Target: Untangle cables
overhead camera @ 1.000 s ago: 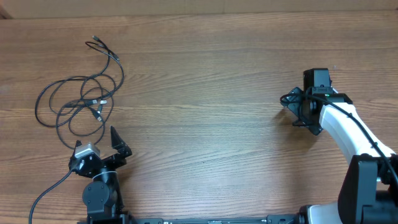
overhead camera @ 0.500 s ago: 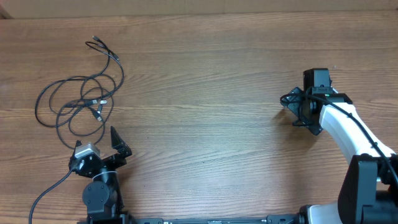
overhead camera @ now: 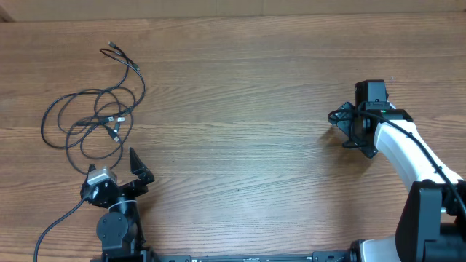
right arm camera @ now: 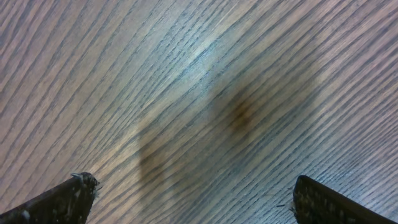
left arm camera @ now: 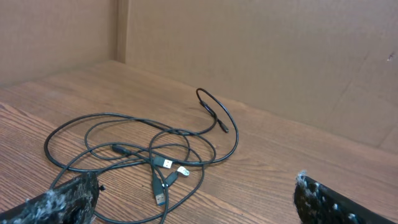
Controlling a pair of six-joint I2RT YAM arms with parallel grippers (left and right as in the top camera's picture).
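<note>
Plainly, the cables (overhead camera: 108, 120) lie looped at the desk's (overhead camera: 240, 109) left, just beyond your left hand (overhead camera: 111, 164); it and the right hand (overhead camera: 339, 129) gape empty. These cords look light and limp: pinch beside a plug (left arm camera: 165, 163).

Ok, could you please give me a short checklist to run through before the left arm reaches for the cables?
1. Left gripper open and empty: ok.
2. Right gripper open and empty, over bare table: ok.
3. Cables in the left wrist view, ahead of that gripper: ok.
4. Cables separated: not ok; loops overlap, plugs bunched mid-tangle.
5. Which cord lies on top at the crossings: cannot tell.
</note>
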